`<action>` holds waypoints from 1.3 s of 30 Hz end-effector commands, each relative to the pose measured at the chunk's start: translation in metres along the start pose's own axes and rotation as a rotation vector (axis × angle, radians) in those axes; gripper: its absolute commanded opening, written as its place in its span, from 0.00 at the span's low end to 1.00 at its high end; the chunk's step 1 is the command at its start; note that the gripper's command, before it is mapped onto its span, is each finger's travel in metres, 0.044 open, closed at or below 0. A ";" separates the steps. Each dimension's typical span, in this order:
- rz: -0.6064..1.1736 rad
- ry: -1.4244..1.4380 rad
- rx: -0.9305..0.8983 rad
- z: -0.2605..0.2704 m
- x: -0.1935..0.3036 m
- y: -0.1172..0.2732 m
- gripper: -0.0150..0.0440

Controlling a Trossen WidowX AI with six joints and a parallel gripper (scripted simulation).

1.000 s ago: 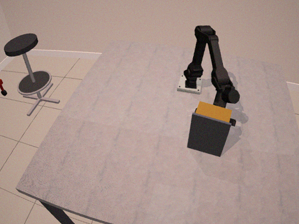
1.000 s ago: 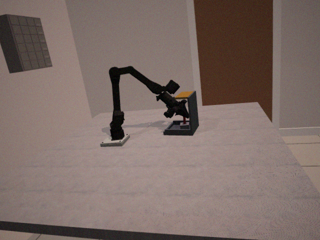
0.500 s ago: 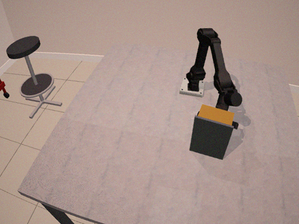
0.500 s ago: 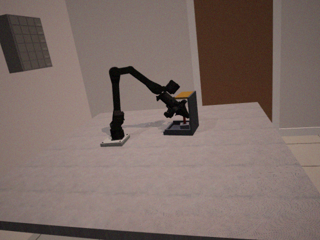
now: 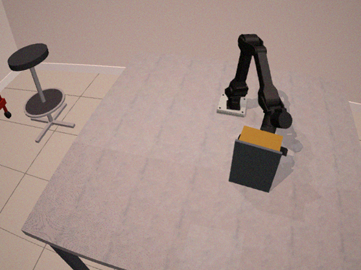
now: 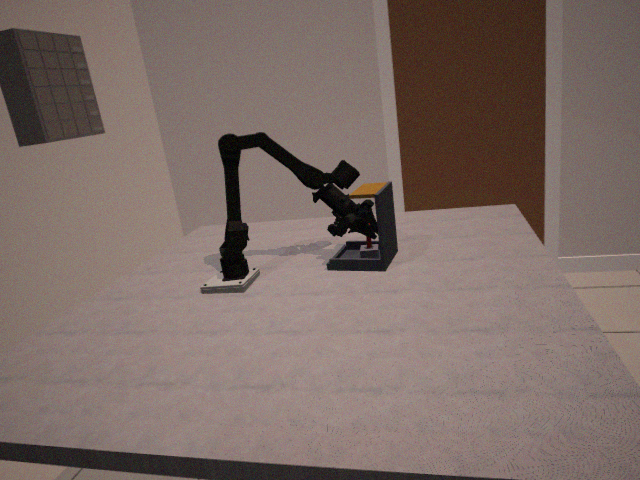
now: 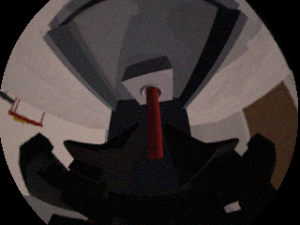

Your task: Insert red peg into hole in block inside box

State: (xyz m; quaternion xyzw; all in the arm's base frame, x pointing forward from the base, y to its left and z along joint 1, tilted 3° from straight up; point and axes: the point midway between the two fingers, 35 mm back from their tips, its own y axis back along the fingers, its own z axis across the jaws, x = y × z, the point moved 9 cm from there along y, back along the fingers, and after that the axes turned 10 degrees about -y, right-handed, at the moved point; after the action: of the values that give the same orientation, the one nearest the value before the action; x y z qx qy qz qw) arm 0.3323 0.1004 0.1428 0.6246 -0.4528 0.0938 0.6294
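The red peg (image 6: pixel 369 242) (image 7: pixel 154 110) stands upright with its lower end in the hole of the pale block (image 6: pixel 368 253) (image 7: pixel 165 82). How deep it sits cannot be told. The block is on the floor of the dark grey box (image 5: pixel 256 167) (image 6: pixel 388 232) (image 7: pixel 75 52), below the orange roof (image 5: pixel 261 137) (image 6: pixel 370 190). My gripper (image 7: pixel 152 126) is inside the box below the roof, coming in through the open front. Its fingers are open, one on each side of the peg's upper part, with narrow gaps beside it. In the top view the box hides the fingertips.
The roof is close above the gripper and wrist. The box's back wall stands just beyond the peg, and low side walls (image 7: pixel 213 56) edge the floor. The arm's white base plate (image 5: pixel 232 111) (image 6: pixel 222 288) is on the table on the box's open side.
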 end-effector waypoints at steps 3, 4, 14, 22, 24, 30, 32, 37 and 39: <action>-0.003 0.001 -0.001 0.000 0.000 0.001 0.63; -0.004 0.002 -0.001 -0.001 0.001 0.003 0.63; -0.014 0.008 -0.007 -0.003 0.010 0.023 0.63; -0.021 0.012 -0.011 -0.005 0.017 0.040 0.63; -0.023 0.014 -0.012 -0.005 0.019 0.044 0.63; -0.026 0.016 -0.014 -0.005 0.022 0.052 0.63; -0.026 0.016 -0.014 -0.005 0.022 0.052 0.63; -0.031 0.024 -0.014 -0.005 0.020 0.050 0.54; -0.031 0.024 -0.014 -0.005 0.020 0.050 0.45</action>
State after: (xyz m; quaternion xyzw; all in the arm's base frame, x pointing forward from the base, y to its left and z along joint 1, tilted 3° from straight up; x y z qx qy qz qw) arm 0.3121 0.1060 0.1929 0.6263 -0.4361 0.0885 0.6400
